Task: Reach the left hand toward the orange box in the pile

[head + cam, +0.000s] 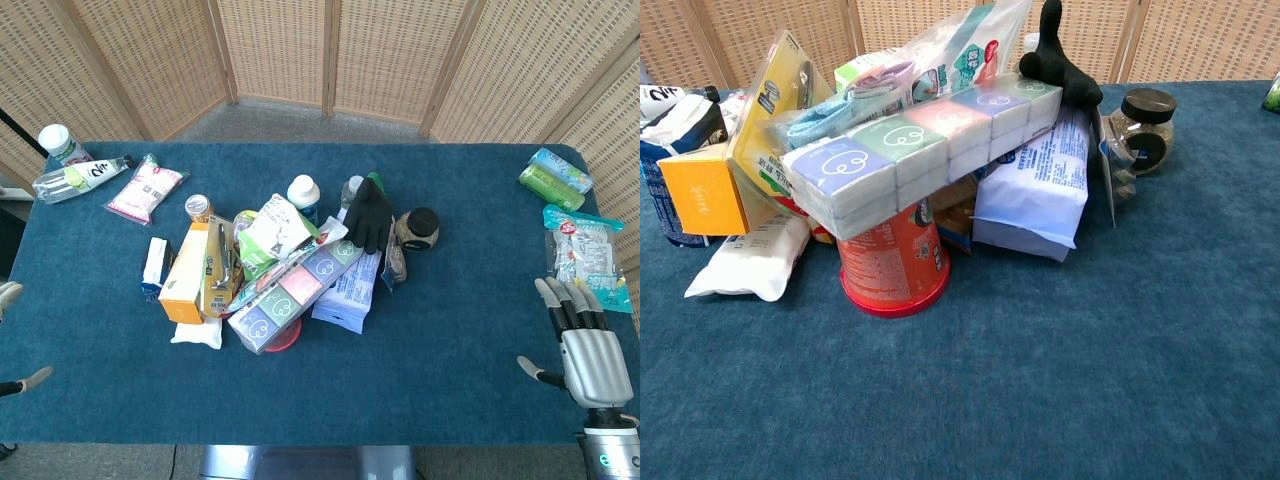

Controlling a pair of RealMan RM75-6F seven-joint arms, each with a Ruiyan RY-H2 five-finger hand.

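Orange box (186, 272) sits at pile's left edge, mid tabletop (450, 340). Left robot hand (12, 300) barely in frame at far left, well apart from box; it's open. Right robot hand (580, 335) rests w/ fingers spread, holding nothing.

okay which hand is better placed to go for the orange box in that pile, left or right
Left. The orange box lies on the pile's left side, and the left hand, barely showing at the head view's left edge, has only bare table between. The right hand sits open at the far right, with the whole pile in between.
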